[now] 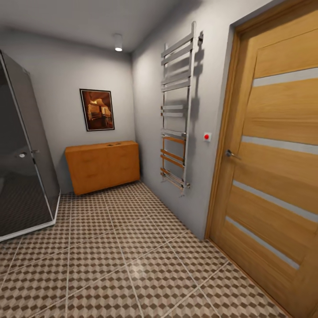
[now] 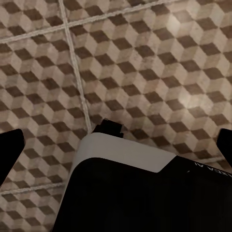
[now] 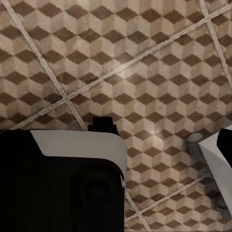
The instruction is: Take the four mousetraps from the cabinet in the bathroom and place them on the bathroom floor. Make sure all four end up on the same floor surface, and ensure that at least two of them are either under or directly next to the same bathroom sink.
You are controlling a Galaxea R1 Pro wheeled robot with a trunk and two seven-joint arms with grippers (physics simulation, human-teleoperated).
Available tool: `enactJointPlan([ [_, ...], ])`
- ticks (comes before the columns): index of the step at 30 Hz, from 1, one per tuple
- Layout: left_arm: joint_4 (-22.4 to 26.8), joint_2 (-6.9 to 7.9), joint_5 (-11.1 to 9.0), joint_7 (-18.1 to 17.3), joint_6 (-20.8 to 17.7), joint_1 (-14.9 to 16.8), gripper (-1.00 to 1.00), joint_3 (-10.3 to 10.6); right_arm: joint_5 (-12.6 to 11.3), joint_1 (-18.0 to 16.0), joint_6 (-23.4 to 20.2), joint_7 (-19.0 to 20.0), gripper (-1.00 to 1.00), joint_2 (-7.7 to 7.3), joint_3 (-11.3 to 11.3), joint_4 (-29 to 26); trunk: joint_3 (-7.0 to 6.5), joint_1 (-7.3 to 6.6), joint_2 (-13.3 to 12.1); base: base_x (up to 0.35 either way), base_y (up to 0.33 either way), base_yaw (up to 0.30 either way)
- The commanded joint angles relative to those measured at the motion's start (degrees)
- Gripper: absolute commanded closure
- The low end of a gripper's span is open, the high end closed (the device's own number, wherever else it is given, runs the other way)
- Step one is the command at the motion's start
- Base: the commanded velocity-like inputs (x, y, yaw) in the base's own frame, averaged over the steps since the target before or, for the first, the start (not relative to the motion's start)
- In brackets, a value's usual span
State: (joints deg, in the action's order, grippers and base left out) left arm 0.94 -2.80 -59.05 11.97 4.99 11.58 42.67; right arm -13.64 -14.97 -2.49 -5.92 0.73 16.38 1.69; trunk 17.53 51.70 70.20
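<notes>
The cabinet (image 1: 102, 167) stands on the bathroom floor (image 1: 132, 260) at the far end of the room, against the back wall and in the corner with the right wall. Its front looks shut. On its flat top there are some small dark marks, too small to tell what they are, so I cannot say where the mousetraps are. Above the cabinet a framed picture (image 1: 97, 110) hangs on the back wall. Left of the cabinet is a dark glass shower cabin (image 1: 24, 154). On the right wall a chrome towel rail (image 1: 177, 110) is fixed, then a small red button (image 1: 206, 137), and nearer a tall wooden door (image 1: 274, 159) with grey stripes and a metal handle.

Both wrist views look down at the cube-pattern tiles. In the left wrist view the left pincer (image 2: 116, 145) shows dark tips at both borders, well apart, so it stands open with nothing between. For the right pincer (image 3: 145, 154) I cannot tell if it is open or closed.
</notes>
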Motion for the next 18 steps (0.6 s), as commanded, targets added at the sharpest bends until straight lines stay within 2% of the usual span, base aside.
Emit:
enactJointPlan([
  [1,0.0,-0.01,-0.4,0.2,0.1,0.0,-1.00,0.5,-0.5,-0.1,-0.1,-0.2,-1.00,0.21,0.5,0.1,0.07,0.00,0.0,0.000,0.000,0.289],
  [18,0.0,-0.01,-0.4,0.2,0.1,0.0,-1.00,0.5,-0.4,-0.1,-0.1,-0.2,-1.00,0.92,0.5,0.1,0.07,0.00,0.0,0.000,0.000,0.289],
])
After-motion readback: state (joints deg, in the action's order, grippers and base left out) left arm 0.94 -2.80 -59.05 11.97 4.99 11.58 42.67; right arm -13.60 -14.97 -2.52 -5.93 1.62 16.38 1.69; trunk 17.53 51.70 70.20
